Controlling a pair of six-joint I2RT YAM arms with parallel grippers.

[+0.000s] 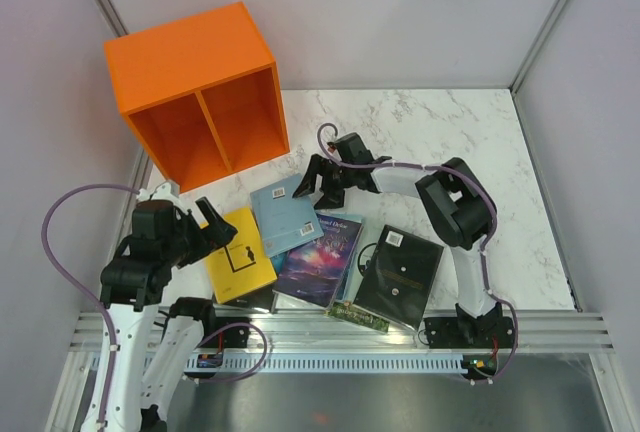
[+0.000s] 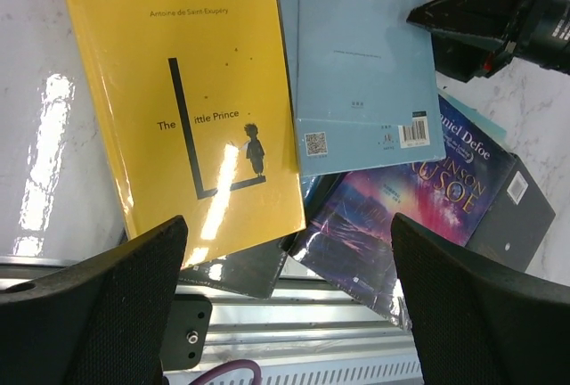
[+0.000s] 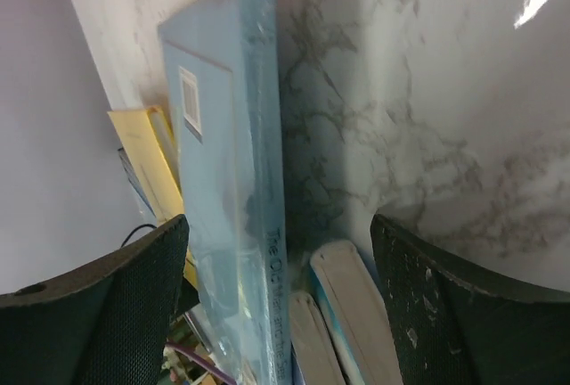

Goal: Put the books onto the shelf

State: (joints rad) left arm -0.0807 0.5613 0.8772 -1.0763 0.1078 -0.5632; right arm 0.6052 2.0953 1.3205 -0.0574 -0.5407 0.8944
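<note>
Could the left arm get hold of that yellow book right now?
Probably yes. The left gripper hangs open right above the yellow book, whose cover is bare; the right gripper is off by the light blue book.

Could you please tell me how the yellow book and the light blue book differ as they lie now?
The yellow book shows its title, The Little Prince; the light blue book shows barcode stickers, no large title. The yellow book lies furthest left; the light blue book lies nearer the orange shelf, overlapping the purple galaxy book. Both lie flat on the table, off the shelf.
</note>
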